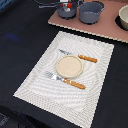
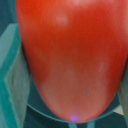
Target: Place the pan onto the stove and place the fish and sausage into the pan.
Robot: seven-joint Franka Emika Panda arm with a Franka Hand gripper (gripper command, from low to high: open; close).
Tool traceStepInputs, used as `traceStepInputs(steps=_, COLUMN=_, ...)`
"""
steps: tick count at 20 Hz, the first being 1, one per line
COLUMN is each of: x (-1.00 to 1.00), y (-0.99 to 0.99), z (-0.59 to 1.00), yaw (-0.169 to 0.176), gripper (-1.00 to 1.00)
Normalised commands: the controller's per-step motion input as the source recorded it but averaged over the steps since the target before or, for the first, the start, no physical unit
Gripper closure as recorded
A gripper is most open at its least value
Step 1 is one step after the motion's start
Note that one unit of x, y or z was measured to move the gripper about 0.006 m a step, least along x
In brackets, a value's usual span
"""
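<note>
The stove (image 1: 102,25) is a pinkish-brown board at the far edge of the exterior view. The small grey-blue pan (image 1: 66,11) stands on its left end, its thin dark handle pointing to the exterior view's left. My gripper (image 1: 67,4) hangs just above the pan, shut on the glossy red sausage (image 1: 69,6). In the wrist view the sausage (image 2: 70,60) fills the picture between my fingers (image 2: 15,65), with the pan's rim (image 2: 37,107) curving below it. I cannot make out the fish.
A larger, deeper grey pot (image 1: 91,11) stands on the stove right beside the pan. A pale round object (image 1: 123,17) sits at the stove's right end. Nearer, a striped placemat (image 1: 45,82) holds a tan plate (image 1: 69,66) and two orange-handled cutlery pieces (image 1: 75,84).
</note>
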Motion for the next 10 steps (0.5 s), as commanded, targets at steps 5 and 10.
traceStepInputs(steps=5, x=-0.03, y=0.45, z=-0.01, yaw=0.003, gripper=-1.0)
traceStepInputs(steps=10, x=0.09, y=0.31, z=0.81, yaw=-0.016, gripper=-1.0)
